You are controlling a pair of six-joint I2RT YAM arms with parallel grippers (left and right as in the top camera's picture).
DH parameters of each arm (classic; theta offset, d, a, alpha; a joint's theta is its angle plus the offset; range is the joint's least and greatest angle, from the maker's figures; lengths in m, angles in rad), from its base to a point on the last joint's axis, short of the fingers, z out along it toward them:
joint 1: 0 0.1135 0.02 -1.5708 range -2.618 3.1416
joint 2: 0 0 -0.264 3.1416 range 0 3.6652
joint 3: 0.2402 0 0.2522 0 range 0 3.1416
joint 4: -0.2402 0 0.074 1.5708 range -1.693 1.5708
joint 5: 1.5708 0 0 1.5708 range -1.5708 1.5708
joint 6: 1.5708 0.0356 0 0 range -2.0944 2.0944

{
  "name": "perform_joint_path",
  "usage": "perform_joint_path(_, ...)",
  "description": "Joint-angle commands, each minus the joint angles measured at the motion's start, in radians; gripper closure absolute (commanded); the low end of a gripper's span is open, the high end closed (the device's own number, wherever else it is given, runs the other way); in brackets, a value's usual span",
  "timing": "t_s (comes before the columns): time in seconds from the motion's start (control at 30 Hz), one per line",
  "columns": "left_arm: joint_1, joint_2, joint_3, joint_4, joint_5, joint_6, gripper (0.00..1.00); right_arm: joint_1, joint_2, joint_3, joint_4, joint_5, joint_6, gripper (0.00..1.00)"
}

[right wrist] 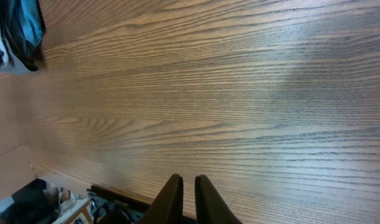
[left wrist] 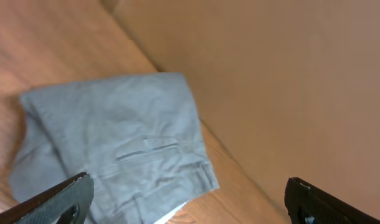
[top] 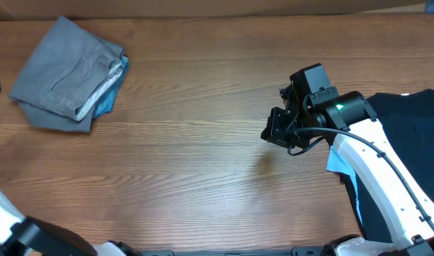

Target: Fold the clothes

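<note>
The clothes, grey-khaki shorts [top: 60,75], lie folded in a compact stack at the table's far left corner. They are seen close up in the left wrist view [left wrist: 121,143], with a slit pocket facing up. A blue denim edge [top: 112,94] peeks out from under their right side. My left gripper [left wrist: 189,182] hovers just off the stack, wide open, with both fingers to the left of the cloth and nothing held. My right gripper [top: 275,131] hangs over bare wood right of centre. In the right wrist view, the right gripper [right wrist: 189,178] is shut on nothing.
A dark garment [top: 409,156] with a pale blue piece [top: 338,160] lies at the table's right edge, under the right arm. A brown wall [left wrist: 289,74] runs along the back edge behind the shorts. The wooden table [top: 188,163] is bare between the two piles.
</note>
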Motion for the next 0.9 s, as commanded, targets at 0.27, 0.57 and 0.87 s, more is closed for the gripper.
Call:
perform_joint_path(0.27, -0.344, -0.126, 0.032, -0.248, -0.133, 0.38, 0.0, -0.002, -0.08, 0.043, 0.001, 0.093, -0.042, 0.88)
perform_joint_path(0.57, -0.743, -0.435, 0.169, -0.629, -0.476, 0.533, 0.0, -0.002, -0.31, 0.251, 0.001, 0.28, -0.148, 0.77)
perform_joint_path(0.87, -0.967, -0.645, 0.196, -0.818, -0.566, 0.447, 0.0, -0.002, -0.561, 0.326, -0.008, 0.314, -0.24, 0.0)
